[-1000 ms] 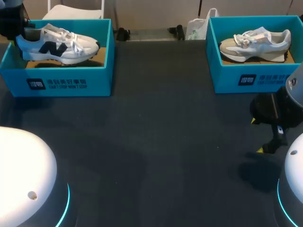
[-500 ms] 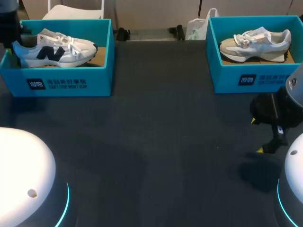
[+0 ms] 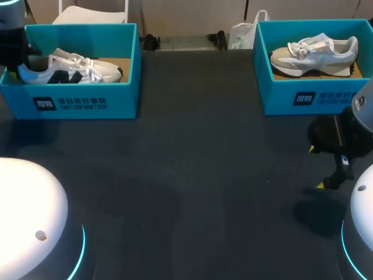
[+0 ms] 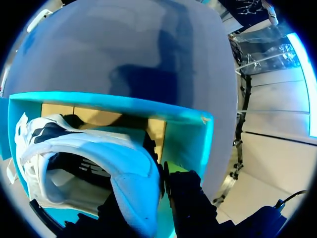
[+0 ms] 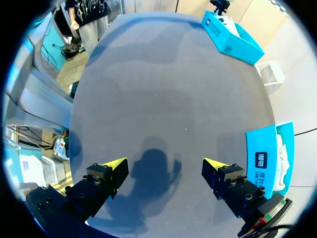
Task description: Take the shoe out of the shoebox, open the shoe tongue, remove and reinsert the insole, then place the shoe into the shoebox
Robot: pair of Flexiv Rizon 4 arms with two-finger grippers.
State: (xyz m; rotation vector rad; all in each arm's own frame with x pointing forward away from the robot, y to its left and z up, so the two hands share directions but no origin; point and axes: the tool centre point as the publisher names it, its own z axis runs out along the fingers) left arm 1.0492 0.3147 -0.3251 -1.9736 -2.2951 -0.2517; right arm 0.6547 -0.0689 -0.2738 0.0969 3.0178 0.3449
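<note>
A white shoe (image 3: pixel 76 67) with dark side markings lies low inside the left teal shoebox (image 3: pixel 81 102), its sole hidden behind the front wall. My left gripper (image 3: pixel 16 55) stands over the box's left end, at the shoe's heel. In the left wrist view the left gripper (image 4: pixel 162 186) is shut on the white heel collar (image 4: pixel 131 173), and the shoe's toe and laces point away from it into the box. Whether the sole rests on the box floor I cannot tell. My right gripper (image 3: pixel 317 167) hangs open above the table at the right, its fingers (image 5: pixel 115 164) spread wide with nothing between them.
A second teal shoebox (image 3: pixel 315 99) at the back right holds a beige and white shoe (image 3: pixel 315 55). The dark table (image 3: pixel 192 175) stretches between the two boxes. Two white domes (image 3: pixel 29 216) rise at the near corners.
My left gripper has lowered the white shoe from above the box rim down into the left shoebox. The right arm has not moved.
</note>
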